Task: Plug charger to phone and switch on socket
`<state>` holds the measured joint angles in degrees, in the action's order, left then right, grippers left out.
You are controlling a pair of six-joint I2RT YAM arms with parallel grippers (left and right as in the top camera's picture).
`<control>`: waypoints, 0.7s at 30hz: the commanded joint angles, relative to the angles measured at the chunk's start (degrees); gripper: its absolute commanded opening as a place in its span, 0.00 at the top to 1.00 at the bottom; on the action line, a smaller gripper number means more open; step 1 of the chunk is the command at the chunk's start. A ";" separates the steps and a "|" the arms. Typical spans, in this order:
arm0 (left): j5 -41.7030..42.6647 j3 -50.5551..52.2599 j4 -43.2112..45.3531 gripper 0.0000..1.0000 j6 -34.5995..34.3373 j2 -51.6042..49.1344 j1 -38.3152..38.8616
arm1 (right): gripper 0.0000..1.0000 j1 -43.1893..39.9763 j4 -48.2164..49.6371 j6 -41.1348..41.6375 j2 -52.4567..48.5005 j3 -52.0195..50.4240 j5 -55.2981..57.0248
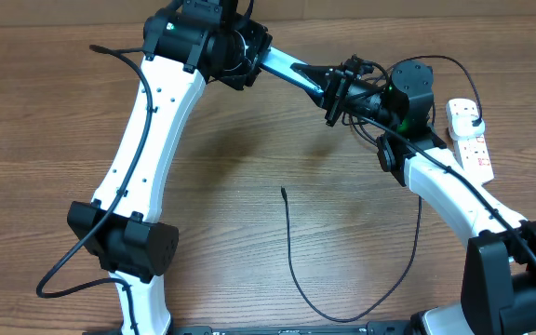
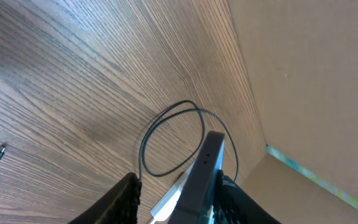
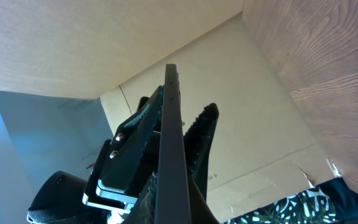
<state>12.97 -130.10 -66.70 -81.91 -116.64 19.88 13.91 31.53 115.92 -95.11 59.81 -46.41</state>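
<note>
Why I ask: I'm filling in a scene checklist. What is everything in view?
phone: one, dark-edged with a light-blue face, held off the table between both grippers.
charger: one, thin black cable, looping on the table, connector tip lying free mid-table.
socket: one, white strip with red switches, table's right edge.
table: one, brown wood grain.
cardboard wall: one, brown, along the table's far side.
left gripper: one, black, fingers either side of the phone.
right gripper: one, black, shut on the phone.

The dark-edged phone [image 3: 169, 155] hung edge-on in the air; the thin black charger [image 1: 288, 244] lay looped, tip unplugged; the white socket [image 1: 470, 140] sat far right.
</note>
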 commanded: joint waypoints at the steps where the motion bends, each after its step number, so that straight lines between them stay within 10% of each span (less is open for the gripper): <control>1: -2.40 -0.35 -0.35 0.62 1.16 0.02 0.74 | 0.96 -0.11 1.42 7.93 0.48 0.92 -0.31; 21: -7.87 0.26 -0.33 0.75 2.64 -0.26 1.49 | 0.96 -0.11 8.66 7.93 0.48 0.92 -2.19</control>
<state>9.58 -130.23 -65.01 -79.75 -116.62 20.93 13.85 35.57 115.94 -96.03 59.44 -47.18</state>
